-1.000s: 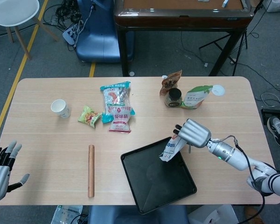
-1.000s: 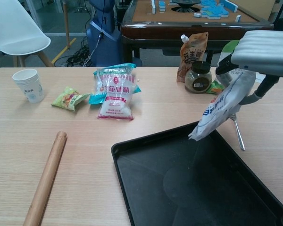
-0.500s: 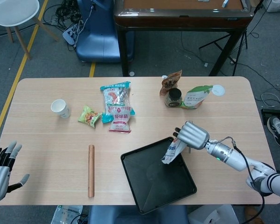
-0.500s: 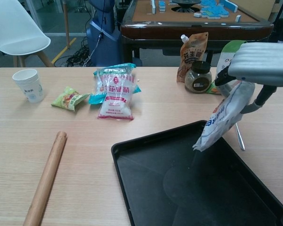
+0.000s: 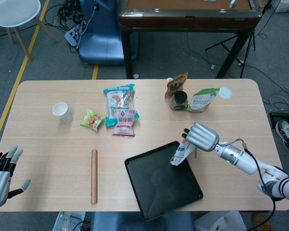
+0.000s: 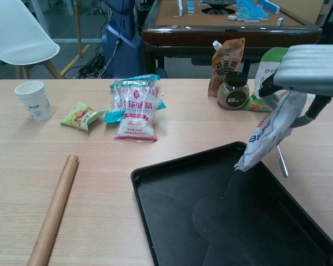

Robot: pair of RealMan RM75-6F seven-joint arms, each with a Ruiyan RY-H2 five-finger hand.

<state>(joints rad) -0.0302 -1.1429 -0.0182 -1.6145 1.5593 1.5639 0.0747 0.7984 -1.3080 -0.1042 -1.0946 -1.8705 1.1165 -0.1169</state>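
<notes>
Grey and black, my left hand (image 5: 1, 175) sits at the lower left corner of the head view, fingers spread apart and holding nothing, just off the near edge of the pale wooden desk (image 5: 48, 144). Further along to the right, a white paper cup (image 5: 61, 111) stands upright at the left of the desk, and beside it lies a small green snack packet (image 5: 92, 120). Below them, a long wooden rolling pin (image 5: 94, 175) lies flat, well apart from both hands. Next come two overlapping bags at upper centre, a teal-edged clear bag (image 5: 119, 98) and a white bag with a red label (image 5: 124, 121). A black rectangular tray (image 5: 156, 187) fills the lower centre. Above it at the desk's far side are a brown stand-up pouch (image 5: 177, 84), a dark-lidded glass jar (image 5: 179, 101) just in front of it, and a green and white spouted pouch (image 5: 202, 99). At the right, my right hand (image 5: 201, 137) clasps the top of a white and blue sachet (image 5: 180, 154), which hangs down with its lower end over the tray's upper right edge.
</notes>
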